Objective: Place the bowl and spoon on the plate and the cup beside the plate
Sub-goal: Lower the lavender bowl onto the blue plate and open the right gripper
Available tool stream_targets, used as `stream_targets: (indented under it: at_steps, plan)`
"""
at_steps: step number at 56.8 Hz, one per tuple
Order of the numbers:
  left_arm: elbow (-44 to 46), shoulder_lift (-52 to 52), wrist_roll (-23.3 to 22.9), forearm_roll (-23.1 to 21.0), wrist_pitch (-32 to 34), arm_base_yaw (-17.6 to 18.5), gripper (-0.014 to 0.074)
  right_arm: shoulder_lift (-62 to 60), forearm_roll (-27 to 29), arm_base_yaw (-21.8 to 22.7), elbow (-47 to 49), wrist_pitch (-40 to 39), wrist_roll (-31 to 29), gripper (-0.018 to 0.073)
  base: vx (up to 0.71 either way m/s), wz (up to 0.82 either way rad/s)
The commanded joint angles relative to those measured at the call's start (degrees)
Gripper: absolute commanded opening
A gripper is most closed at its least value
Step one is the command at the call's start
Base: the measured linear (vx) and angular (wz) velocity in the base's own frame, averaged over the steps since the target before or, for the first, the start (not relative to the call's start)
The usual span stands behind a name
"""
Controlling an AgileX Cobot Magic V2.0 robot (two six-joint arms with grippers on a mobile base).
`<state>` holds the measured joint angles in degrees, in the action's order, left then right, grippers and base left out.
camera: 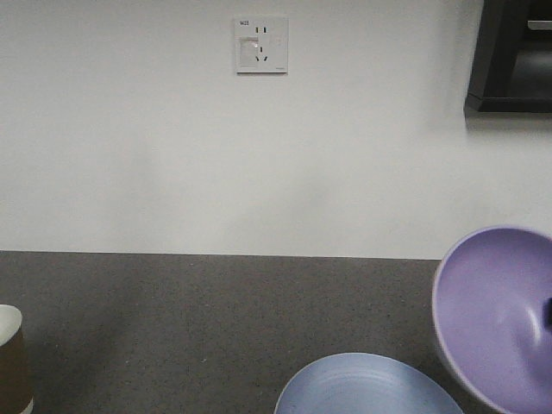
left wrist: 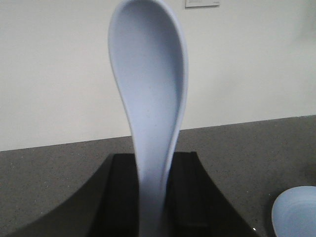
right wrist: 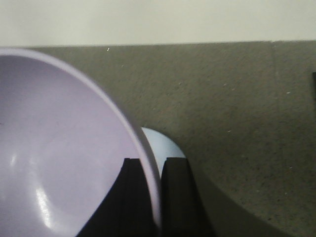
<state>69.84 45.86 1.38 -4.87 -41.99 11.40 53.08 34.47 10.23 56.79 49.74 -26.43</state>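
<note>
The lavender bowl (camera: 496, 315) hangs tilted at the right of the front view, above and beside the light-blue plate (camera: 366, 388) on the dark counter. My right gripper (right wrist: 154, 163) is shut on the bowl's (right wrist: 59, 148) rim, one finger inside and one outside, with a sliver of the plate (right wrist: 160, 145) showing behind. My left gripper (left wrist: 154, 163) is shut on the handle of the pale bluish spoon (left wrist: 150, 94), which stands upright with its scoop up. The plate's edge (left wrist: 296, 212) shows low at right there. The brown paper cup (camera: 13, 362) stands at the front view's left edge.
A white wall with a socket plate (camera: 260, 45) rises behind the dark speckled counter (camera: 216, 319). A dark cabinet or shelf (camera: 511, 56) hangs at the upper right.
</note>
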Motion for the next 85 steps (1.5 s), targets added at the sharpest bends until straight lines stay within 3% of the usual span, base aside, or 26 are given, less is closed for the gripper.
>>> stream_targets:
  at_steps: [1,14,20,40,56,65,85]
  plan:
    - [1.38,0.0,-0.42,-0.65,3.65,0.34,-0.0003,3.47,-1.61,-5.0,3.25,-2.52,0.81,-0.0009,0.0,0.0]
    - [1.38,0.0,-0.42,-0.65,1.85,0.34,-0.0003,15.35,-22.61,-19.36,7.55,-2.53,16.58,-0.0009,0.0,0.0]
    - [1.38,0.0,-0.42,-0.65,1.48,0.34,-0.0002,21.6,-26.53,-23.24,9.45,-3.27,19.67,-0.0009,0.0,0.0]
    - [1.38,0.0,-0.48,-0.65,-1.04,0.34,0.0,37.42,-24.94,-25.31,13.66,-5.61,19.25,-0.0008,0.0,0.0]
    - [1.38,0.0,-0.54,-0.65,-1.96,0.34,0.0,40.86,-19.83,-25.31,13.66,-8.72,15.66,0.0026,0.0,0.0]
    - [1.38,0.0,-0.54,-0.65,-2.97,0.34,0.0,40.86,-17.37,-25.31,13.66,-8.56,13.18,0.0128,0.0,0.0]
    - [1.38,0.0,-0.54,-0.65,-4.37,0.34,0.0,40.55,-17.35,-25.19,14.27,-9.08,12.95,0.057,0.0,0.0]
